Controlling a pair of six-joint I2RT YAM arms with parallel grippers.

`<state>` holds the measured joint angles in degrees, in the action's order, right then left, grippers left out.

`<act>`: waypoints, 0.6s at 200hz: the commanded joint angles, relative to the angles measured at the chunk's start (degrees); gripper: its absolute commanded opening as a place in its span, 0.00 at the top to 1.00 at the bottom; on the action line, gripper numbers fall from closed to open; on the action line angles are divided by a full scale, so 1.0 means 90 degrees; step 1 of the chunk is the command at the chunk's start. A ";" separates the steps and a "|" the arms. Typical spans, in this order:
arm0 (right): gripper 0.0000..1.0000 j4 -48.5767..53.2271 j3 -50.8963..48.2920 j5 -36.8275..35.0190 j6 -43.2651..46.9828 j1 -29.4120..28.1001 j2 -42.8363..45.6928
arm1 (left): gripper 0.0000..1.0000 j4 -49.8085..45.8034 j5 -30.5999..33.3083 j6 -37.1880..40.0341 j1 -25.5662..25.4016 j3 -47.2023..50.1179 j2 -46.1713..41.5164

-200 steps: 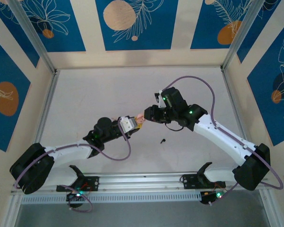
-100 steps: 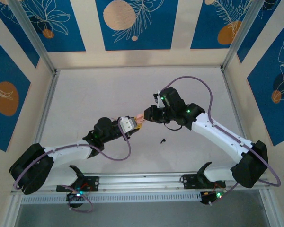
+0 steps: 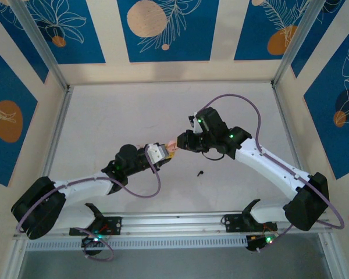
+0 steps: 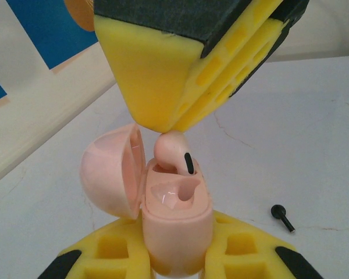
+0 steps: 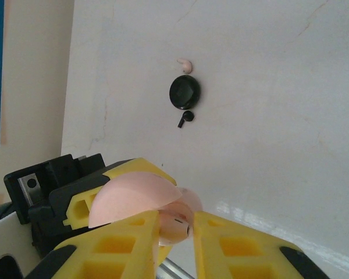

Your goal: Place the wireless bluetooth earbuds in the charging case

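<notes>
Counting everything around the desk [image 3: 122,116]
Two hands are showing, the left hand [image 3: 161,152] and the right hand [image 5: 175,241]; one open pink charging case [image 4: 174,226]; four earbuds, two pale pink earbuds [image 4: 170,148] and two black earbuds [image 4: 282,216]; one round black disc [image 5: 185,92].

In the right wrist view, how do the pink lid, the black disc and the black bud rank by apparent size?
1. Pink lid, largest, though it is also nearest the camera.
2. Black disc.
3. Black bud, lying beside the disc.
</notes>
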<state>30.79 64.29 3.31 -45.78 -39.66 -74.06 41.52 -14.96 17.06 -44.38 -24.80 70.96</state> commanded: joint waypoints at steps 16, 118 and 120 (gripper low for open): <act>0.80 -0.0186 -0.0063 0.0513 0.0106 0.0027 0.0102 | 0.92 0.0424 -0.0143 0.0029 -0.0060 0.0011 -0.0160; 0.75 -0.0080 -0.0039 0.0354 0.0587 0.0075 0.0566 | 0.92 0.0612 -0.0025 -0.0156 -0.0065 0.0138 -0.0192; 0.75 -0.0088 -0.0043 0.0362 0.0595 0.0079 0.0571 | 0.92 0.0616 -0.0027 -0.0157 -0.0060 0.0138 -0.0190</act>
<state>29.87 64.10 6.02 -43.33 -39.33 -72.01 43.75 -14.92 16.82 -44.38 -24.36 70.17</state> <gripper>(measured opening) 0.245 0.167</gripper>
